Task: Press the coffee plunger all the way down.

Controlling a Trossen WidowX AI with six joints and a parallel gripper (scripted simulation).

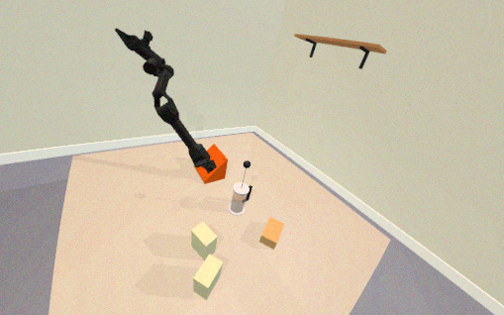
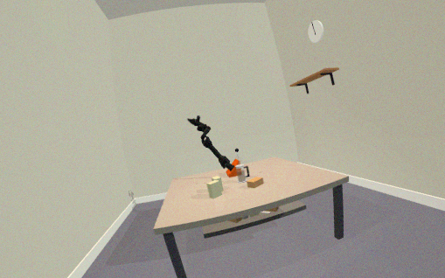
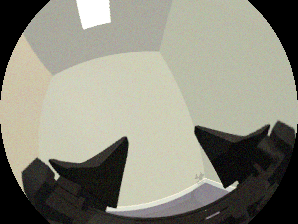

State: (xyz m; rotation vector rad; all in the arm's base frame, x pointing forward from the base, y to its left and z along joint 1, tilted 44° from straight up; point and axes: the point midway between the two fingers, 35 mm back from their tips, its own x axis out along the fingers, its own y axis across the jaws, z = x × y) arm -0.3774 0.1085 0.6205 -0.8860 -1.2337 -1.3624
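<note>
While my black parallel-jaw gripper (image 1: pixel 121 34) points high toward 11 o'clock, fingers wide and holding nothing, the glass coffee press (image 1: pixel 239 198) stands upright well apart at 5 o'clock; its thin rod rises vertically to the black ball knob (image 1: pixel 246 163), with the orange base block (image 1: pixel 215 164) just beside it

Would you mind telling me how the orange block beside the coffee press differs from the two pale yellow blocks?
The orange block is tan-orange and lies low; the pale yellow blocks are cream and stand taller. The orange block sits alone, to the right of the coffee press in the top view; the yellow pair sits close together. All rest on the table.
</note>
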